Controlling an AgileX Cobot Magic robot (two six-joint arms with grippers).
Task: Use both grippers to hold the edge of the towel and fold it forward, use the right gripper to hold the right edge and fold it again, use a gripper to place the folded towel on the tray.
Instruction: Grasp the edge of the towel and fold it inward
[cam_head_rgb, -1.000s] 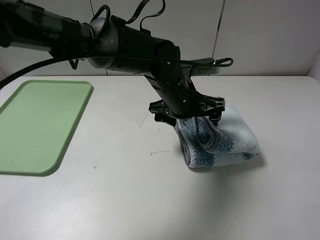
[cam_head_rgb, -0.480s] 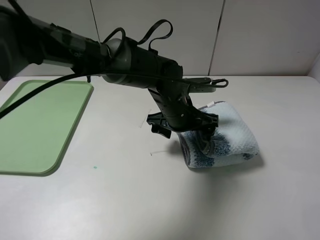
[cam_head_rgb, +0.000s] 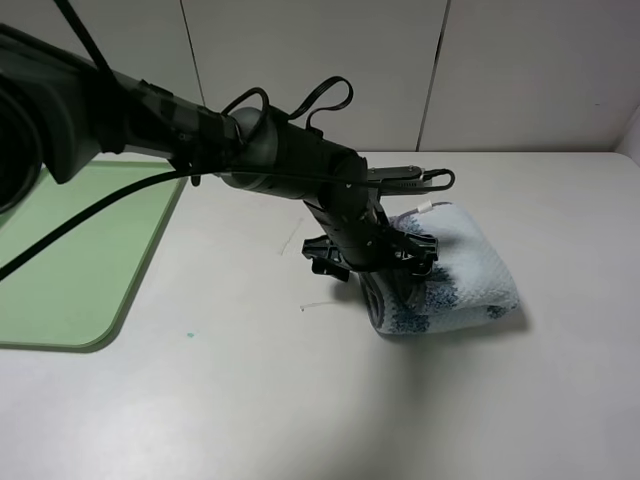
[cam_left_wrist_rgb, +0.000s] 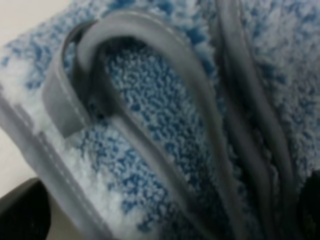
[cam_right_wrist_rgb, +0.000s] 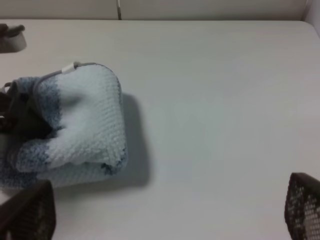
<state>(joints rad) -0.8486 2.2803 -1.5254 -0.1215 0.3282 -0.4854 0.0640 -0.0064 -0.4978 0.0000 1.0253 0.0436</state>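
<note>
While the green tray (cam_head_rgb: 70, 250) lies well off to the left of the left tool (cam_head_rgb: 385, 262), that tool is pressed down into the folded striped towel (cam_head_rgb: 455, 270) on the white tabletop (cam_head_rgb: 300, 400), jaws spread wide around its grey binding (cam_left_wrist_rgb: 150, 50) (nothing gripped). Beyond the towel, the right tool (cam_right_wrist_rgb: 165, 215) hangs apart, fingers (cam_right_wrist_rgb: 302, 205) released.

A lab-style robot test cell: a bare white counter (cam_head_rgb: 250, 400) boxed in by plain white partition panels (cam_head_rgb: 310, 60) along its far edge.
</note>
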